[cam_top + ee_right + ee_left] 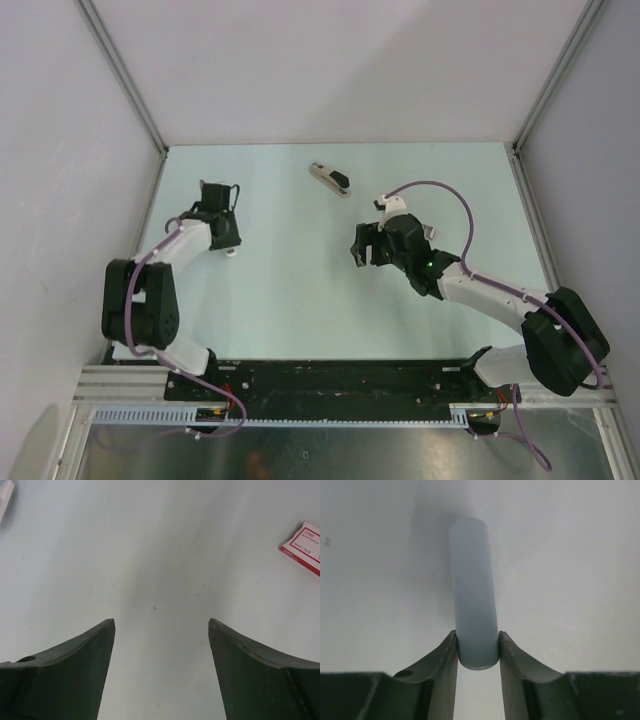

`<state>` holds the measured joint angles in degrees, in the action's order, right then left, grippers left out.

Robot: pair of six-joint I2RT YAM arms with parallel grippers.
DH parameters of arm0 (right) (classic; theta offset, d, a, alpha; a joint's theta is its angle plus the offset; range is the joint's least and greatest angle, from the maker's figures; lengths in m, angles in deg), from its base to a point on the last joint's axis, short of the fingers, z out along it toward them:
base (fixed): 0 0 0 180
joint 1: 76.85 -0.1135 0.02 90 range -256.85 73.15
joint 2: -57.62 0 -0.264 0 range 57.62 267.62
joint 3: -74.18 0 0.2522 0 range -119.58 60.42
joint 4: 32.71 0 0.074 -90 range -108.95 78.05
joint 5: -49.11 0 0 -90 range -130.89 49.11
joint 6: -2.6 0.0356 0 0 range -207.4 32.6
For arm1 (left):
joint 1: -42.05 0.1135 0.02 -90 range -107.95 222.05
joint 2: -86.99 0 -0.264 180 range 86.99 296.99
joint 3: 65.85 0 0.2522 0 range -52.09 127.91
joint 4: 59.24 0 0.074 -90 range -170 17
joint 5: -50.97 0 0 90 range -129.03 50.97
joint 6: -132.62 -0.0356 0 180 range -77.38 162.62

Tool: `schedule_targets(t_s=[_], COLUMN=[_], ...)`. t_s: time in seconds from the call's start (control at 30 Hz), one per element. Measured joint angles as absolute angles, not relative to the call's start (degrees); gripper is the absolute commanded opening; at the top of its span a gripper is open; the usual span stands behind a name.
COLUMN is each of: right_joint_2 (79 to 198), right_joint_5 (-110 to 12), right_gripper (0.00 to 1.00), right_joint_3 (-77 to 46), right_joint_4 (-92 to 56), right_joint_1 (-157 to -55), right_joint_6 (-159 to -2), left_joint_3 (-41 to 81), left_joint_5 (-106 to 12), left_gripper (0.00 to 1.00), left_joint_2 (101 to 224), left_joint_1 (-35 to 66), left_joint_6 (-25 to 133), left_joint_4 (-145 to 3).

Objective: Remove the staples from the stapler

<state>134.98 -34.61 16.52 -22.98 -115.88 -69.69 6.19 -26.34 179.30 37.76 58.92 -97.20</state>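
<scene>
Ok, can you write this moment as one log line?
left gripper: shut on pale blue block | right gripper: open, empty | stapler: untouched on table

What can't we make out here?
No staples show anywhere; the small cream stapler with black top is too small in the top view to see inside.
Top view: the pale blue rounded block cannot be picked out under the left gripper.
Right wrist: the flat pink-and-white box is cut by the right edge; print unreadable.
Right wrist, top-left corner: pale object, cropped, unidentifiable.
</scene>
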Motion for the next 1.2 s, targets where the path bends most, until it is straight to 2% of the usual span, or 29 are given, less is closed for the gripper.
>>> schedule_targets(t_s=[0.17,0.43,0.5,0.57,0.63,0.77,0.83,0.93,1.2], right_joint_2=[134.6,135.8,136.9,138.0,139.0,141.1,142.3,145.3,157.8], right_joint_5=[-33.3,-29.9,-28.8,-28.0,-27.5,-25.3,-24.1,-22.0,-18.0], right_gripper=[0.80,0.79,0.79,0.79,0.79,0.85,0.87,0.89,0.92], right_joint_3=[16.5,14.9,13.4,11.8,10.1,6.4,4.6,1.1,-8.2], right_joint_4=[-22.0,-18.4,-17.2,-16.0,-14.9,-12.4,-11.6,-10.1,-9.4], right_joint_1=[-116.6,-120.2,-121.3,-122.4,-123.7,-126.4,-128.0,-130.8,-136.9], right_joint_6=[-69.6,-69.5,-69.5,-69.5,-69.5,-68.8,-68.1,-66.8,-62.5], left_joint_3=[1.7,-5.2,-6.0,-6.0,-6.0,-6.0,-6.0,-6.0,-2.0], left_joint_5=[-28.5,-30.9,-32.2,-35.4,-39.2,-43.9,-44.9,-45.3,-44.7], left_gripper=[0.22,0.26,0.34,0.52,0.65,0.88,0.96,0.99,0.99], left_joint_2=[172.7,171.0,170.2,169.6,169.4,169.2,168.4,165.6,155.4], left_joint_1=[33.1,30.1,29.6,28.4,26.7,24.7,24.6,25.2,32.1], left_joint_6=[58.9,59.2,59.2,59.2,59.2,58.0,57.1,56.0,53.5], left_joint_4=[-97.6,-97.0,-96.4,-96.0,-95.5,-95.0,-95.0,-95.1,-96.8])
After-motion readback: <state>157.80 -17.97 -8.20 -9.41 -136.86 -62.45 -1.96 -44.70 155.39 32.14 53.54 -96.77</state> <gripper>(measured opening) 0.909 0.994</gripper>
